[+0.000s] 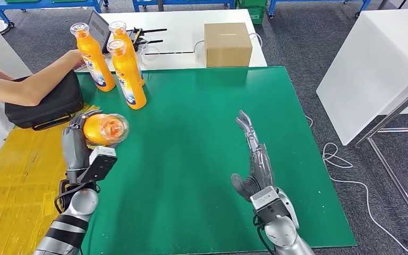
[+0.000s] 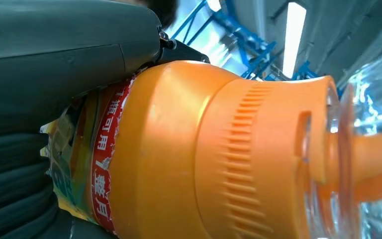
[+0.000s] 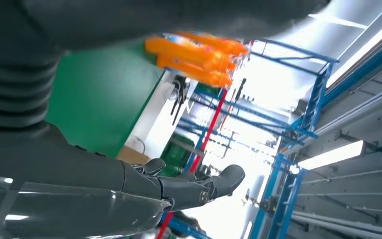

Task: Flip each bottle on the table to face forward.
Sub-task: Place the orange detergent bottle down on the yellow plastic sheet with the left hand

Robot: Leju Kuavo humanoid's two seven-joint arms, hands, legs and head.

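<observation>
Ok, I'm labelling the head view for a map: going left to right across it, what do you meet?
Black soft case → orange bottle with clear cap held in the left hand → brown cardboard box → open right hand → white table.

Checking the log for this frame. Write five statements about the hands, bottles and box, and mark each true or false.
1. The left hand holds an orange bottle. True.
2. The right hand grips a bottle. False: it is open over the green mat, holding nothing.
3. Three bottles stand upright at the mat's far left corner. True.
4. The cardboard box sits on the green mat. False: it sits on the white table behind the mat.
5. A person's arm rests on a black case. True.
</observation>
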